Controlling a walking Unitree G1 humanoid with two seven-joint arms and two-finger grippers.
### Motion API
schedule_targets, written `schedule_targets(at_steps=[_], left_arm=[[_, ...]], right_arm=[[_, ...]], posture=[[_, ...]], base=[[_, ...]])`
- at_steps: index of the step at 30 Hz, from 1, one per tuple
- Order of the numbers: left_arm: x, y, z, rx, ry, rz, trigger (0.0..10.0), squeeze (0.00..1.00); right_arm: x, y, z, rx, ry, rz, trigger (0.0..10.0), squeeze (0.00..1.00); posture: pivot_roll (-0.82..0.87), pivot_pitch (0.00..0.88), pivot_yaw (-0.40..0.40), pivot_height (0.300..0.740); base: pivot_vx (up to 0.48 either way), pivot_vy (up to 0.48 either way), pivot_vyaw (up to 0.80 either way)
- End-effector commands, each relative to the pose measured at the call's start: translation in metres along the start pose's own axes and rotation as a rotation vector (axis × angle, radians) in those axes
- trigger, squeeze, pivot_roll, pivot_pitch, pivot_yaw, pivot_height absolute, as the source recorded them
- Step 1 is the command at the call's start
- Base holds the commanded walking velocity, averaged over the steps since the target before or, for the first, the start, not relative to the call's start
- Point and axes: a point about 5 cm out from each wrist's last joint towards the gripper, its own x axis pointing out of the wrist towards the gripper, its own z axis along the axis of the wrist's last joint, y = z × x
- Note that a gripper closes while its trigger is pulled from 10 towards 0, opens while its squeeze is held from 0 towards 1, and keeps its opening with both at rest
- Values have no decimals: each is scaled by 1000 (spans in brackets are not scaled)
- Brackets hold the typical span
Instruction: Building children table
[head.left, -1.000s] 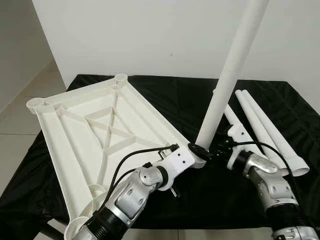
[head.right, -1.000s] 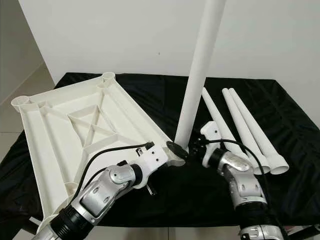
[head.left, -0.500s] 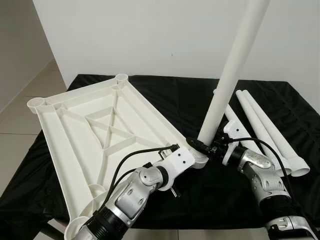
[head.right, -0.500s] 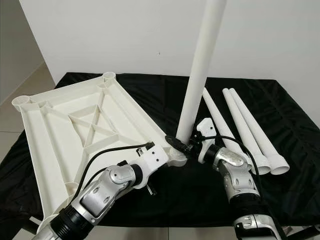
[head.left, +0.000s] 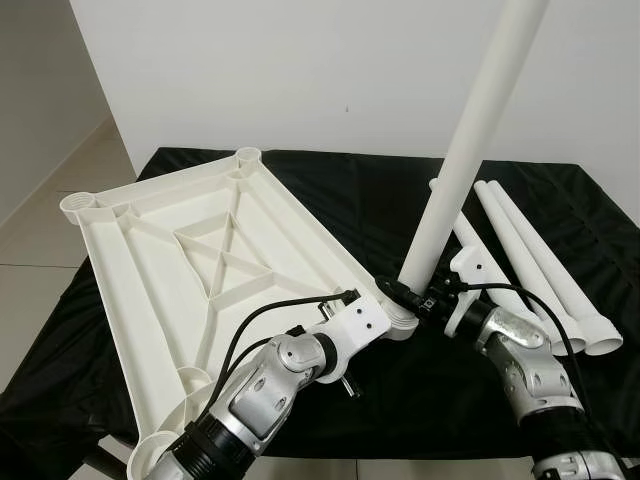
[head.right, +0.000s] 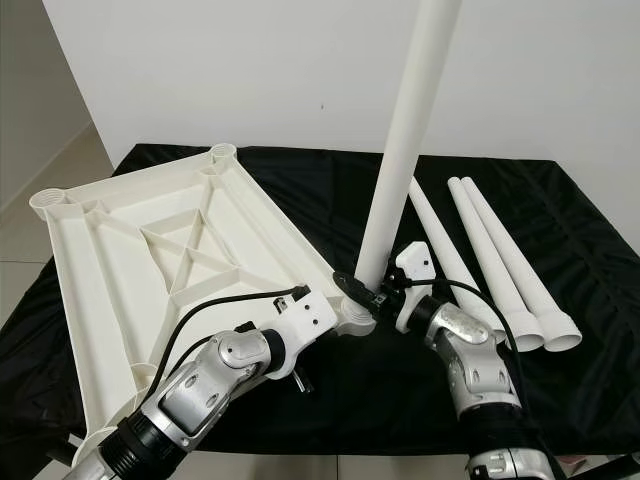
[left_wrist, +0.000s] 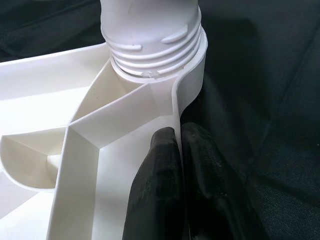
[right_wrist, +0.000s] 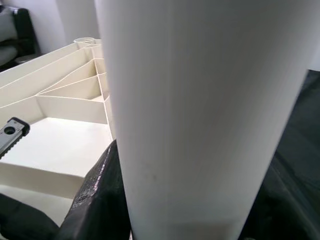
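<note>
left wrist view puts me right at the joint: the table leg (left_wrist: 150, 30) stands with its threaded end in the corner socket (left_wrist: 192, 75) of the upturned tabletop (head.left: 190, 270), several thread ridges exposed above the socket rim, so i judge it not fully seated; the left gripper (left_wrist: 179, 150) has its 2 black fingers pressed together on the thin side wall of the tabletop just below that socket, 1 pad inside the rim and 1 outside, pinching the wall to steady it.

from the head views, the right gripper (head.left: 412, 295) sits at the foot of the leg, just above the socket; in the right wrist view a black finger (right_wrist: 102, 200) lies against the white tube, the other hidden behind it, so i read the fingers as closed around the leg.

the leg looks like a hollow moulded plastic tube: light, stiff, smooth and likely slippery, long enough to lever on the threads if it tilts; holding low near the thread seems the right place to me. the tabletop is a ribbed plastic shell, light and liable to slide on the black cloth (head.left: 380, 200); 3 more legs (head.left: 540, 265) lie to the right, well apart from the socket.
</note>
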Motion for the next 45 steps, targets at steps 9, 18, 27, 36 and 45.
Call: schedule_targets(at_steps=[9,18,27,36,45], left_arm=[[1,-7,-5,1,25,-32,10000,0],[0,-6,-6,-1,28,-31,10000,0],[1,-3,-4,-1,25,-24,10000,0],[1,-1,-4,1,24,-20,10000,0],[1,-1,-4,1,24,-20,10000,0]], right_arm=[[16,25,11,73,-121,-218,10000,0],[24,39,3,70,-51,-430,10000,0],[39,55,0,72,-6,-653,10000,0],[37,58,0,89,2,-723,10000,0],[35,56,3,101,-25,-719,10000,1000]], posture=[[-135,44,28,740],[-135,51,30,740],[-133,45,30,740],[-137,46,31,740],[-132,43,28,740]], base=[[0,0,0],[0,0,0],[0,0,0],[0,0,0],[0,0,0]])
